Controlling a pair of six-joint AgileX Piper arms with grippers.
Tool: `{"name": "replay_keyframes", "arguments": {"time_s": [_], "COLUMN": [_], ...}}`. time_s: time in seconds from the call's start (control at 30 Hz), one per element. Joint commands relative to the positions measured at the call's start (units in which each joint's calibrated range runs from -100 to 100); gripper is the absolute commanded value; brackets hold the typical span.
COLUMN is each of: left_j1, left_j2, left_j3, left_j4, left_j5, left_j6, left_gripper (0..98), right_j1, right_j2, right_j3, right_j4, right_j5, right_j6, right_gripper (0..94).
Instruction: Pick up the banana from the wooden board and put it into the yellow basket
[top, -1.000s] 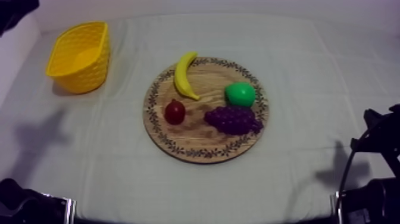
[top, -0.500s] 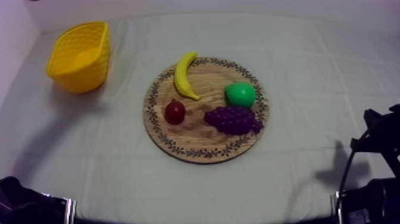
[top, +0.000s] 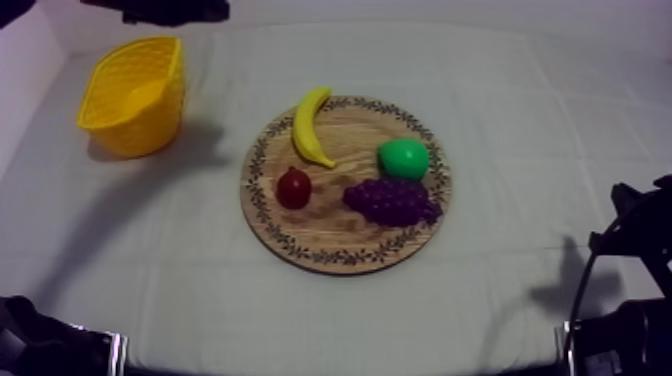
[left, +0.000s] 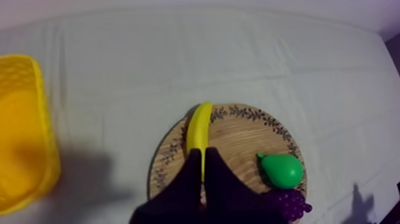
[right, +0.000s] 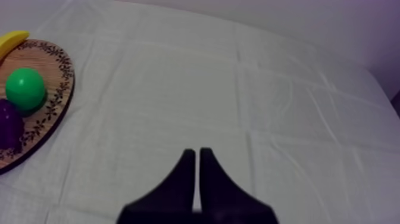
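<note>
The yellow basket (top: 140, 135) stands at the far left of the tabletop (top: 520, 120), well apart from the fruit, and its bare lattice floor is all that shows inside. Above it the left arm (top: 160, 10) comes in as a dark shape. The left gripper (left: 202, 152) has its fingers pressed together into a narrow wedge, with the tips over the near end of the banana (top: 310, 125). The banana lies on the upper left part of the round wooden board (top: 340, 225). It is plain yellow, smooth and curved, bulging toward the basket side, and its far tip reaches across the patterned rim. Just below it on the board sits the small red fruit (top: 293, 188). The green pear (top: 403, 158) is farther right, and the purple grapes (top: 392, 200) lie just below the pear. The right gripper (right: 196, 152) is also pressed together and holds nothing, over bare cloth to the right of the board.
</note>
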Motion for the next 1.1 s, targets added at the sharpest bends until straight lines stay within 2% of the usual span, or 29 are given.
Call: {"name": "replay_keyframes", "arguments": {"time_s": [0.0, 0.17, 0.33, 0.47, 0.53, 0.67, 0.83, 0.97, 1.0, 1.07], "left_j1": [0.4, 2.1, 3.0, 3.4, 3.7, 4.4, 5.6, 6.0, 6.0, 6.0], "left_j2": [1.1, 3.9, 6.7, 8.2, 8.6, 8.6, 7.9, 7.5, 7.4, 7.3], "left_j3": [1.0, 2.4, 3.2, 5.8, 7.7, 10.1, 10.3, 10.6, 10.7, 11.2], "left_j4": [0.34, 0.30, 4.26, 5.48, 5.55, 4.95, 3.42, 3.04, 3.09, 3.18], "left_j5": [-1.4, -3.9, -7.8, -9.4, -9.9, -9.9, -9.2, -9.0, -9.0, -9.4], "left_j6": [0.3, 2.0, -0.6, 1.8, 3.5, 4.9, 5.2, 5.2, 5.2, 5.4], "left_gripper": [0.1, 0.1, 0.3, 0.6, 0.7, 0.7, 0.5, 1.5, 3.6, 17.1], "right_j1": [0.0, 0.0, 0.0, 0.0, 0.0, 0.0, 0.0, 0.0, 0.0, 0.0], "right_j2": [0.0, 0.0, 0.0, 0.0, 0.0, 0.0, 0.0, 0.0, 0.0, 0.0], "right_j3": [0.0, 0.0, 0.0, 0.0, 0.0, 0.0, 0.0, 0.0, 0.0, 0.0], "right_j4": [0.0, 0.0, 0.0, 0.0, 0.0, 0.0, 0.0, 0.0, 0.0, 0.0], "right_j5": [0.0, 0.0, 0.0, 0.0, 0.0, 0.0, 0.0, 0.0, 0.0, 0.0], "right_j6": [0.0, 0.0, 0.0, 0.0, 0.0, 0.0, 0.0, 0.0, 0.0, 0.0], "right_gripper": [0.3, 0.3, 0.3, 0.3, 0.3, 0.3, 0.3, 0.3, 0.3, 0.3]}}
